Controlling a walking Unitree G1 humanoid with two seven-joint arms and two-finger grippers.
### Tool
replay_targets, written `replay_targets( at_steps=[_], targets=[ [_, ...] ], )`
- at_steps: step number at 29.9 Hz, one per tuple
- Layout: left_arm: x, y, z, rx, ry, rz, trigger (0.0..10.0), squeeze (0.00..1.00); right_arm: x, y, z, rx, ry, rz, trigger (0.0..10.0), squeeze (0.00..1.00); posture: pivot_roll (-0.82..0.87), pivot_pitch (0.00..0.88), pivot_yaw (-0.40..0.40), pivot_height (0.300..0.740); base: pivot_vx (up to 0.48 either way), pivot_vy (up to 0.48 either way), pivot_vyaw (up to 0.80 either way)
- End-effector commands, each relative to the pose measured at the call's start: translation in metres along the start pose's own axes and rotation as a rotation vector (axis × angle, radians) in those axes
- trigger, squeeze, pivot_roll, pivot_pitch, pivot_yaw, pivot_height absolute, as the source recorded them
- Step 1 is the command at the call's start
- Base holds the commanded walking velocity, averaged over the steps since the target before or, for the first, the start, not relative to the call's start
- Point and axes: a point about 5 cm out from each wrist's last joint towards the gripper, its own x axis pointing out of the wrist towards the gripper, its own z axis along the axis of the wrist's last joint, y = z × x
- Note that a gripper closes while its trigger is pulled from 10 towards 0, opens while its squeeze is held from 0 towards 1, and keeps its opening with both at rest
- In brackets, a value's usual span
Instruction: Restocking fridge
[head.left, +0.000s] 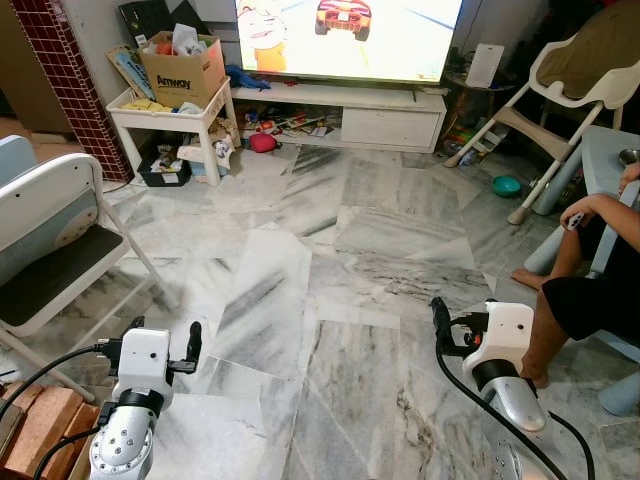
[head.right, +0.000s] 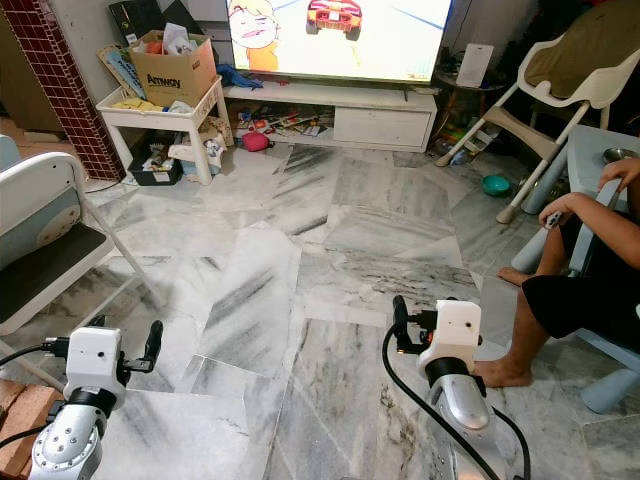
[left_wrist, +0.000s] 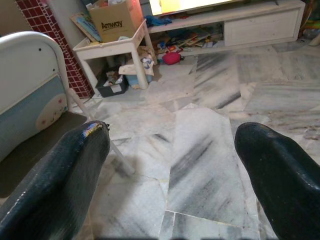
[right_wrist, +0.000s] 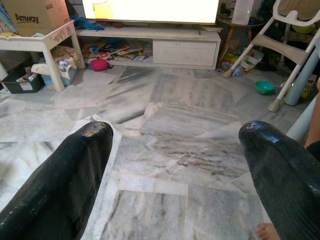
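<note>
both pincers, left pincer (left_wrist: 165, 165) and right pincer (right_wrist: 175, 165), are wide and empty over the marble floor (head.left: 330, 250). fridge location: cannot tell. hazard: collision with seated person (head.left: 590, 290), near right.

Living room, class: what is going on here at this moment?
Nothing is being handled. The robot stands on the marble floor, facing a television, with its left claw and right claw both open and empty. A person sits at its right. A cardboard box rests on a small white table.
</note>
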Motion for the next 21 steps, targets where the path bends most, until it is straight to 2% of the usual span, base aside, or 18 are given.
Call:
replay_targets(
  at_steps=[1, 21],
  targets=[
    [0.0176, -0.0174, 0.0812, -0.284, -0.146, -0.104, 10.0, 0.0, 0.0291, 0.0257, 0.075, 0.036, -0.124, 0.172, 10.0, 0.0, 0.07, 0.028, -0.072, 0.74, 0.0, 0.0, 0.0],
    [0.0176, -0.0174, 0.0812, -0.284, -0.146, -0.104, 10.0, 0.0, 0.0291, 0.0257, 0.075, 0.036, -0.124, 0.172, 10.0, 0.0, 0.07, 0.028, -0.072, 0.74, 0.0, 0.0, 0.0]
  ],
)
